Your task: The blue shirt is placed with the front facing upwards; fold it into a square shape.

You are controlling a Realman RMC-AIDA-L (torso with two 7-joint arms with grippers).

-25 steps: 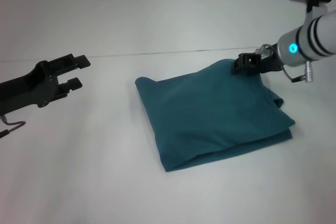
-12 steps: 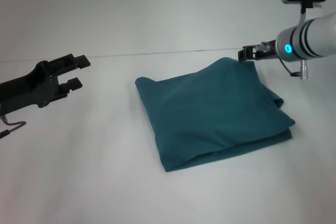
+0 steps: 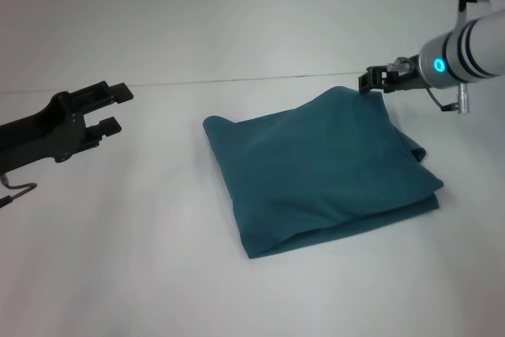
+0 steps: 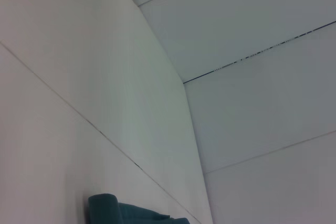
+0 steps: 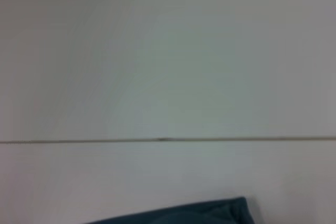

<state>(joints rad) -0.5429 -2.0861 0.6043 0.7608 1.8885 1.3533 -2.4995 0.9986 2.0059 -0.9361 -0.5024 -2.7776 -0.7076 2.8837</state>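
I see the shirt (image 3: 319,170) folded mid-tabletop, long axis toward the far right corner. My right gripper (image 3: 377,79) hovers just off that far corner, grip unreadable; left gripper (image 3: 110,106), jaws spread, sits well apart.

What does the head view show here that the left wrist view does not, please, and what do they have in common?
Only the head view shows the whole folded blue shirt as a roughly square bundle on the white table, the left gripper open and held off to the shirt's left, and the right gripper raised just past the shirt's far right corner.

The left wrist view shows the pale panelled surfaces with thin dark seams beyond the work; neither gripper appears in it.

Both show the shirt: the wrist view catches just one rounded corner of it at the picture's edge.
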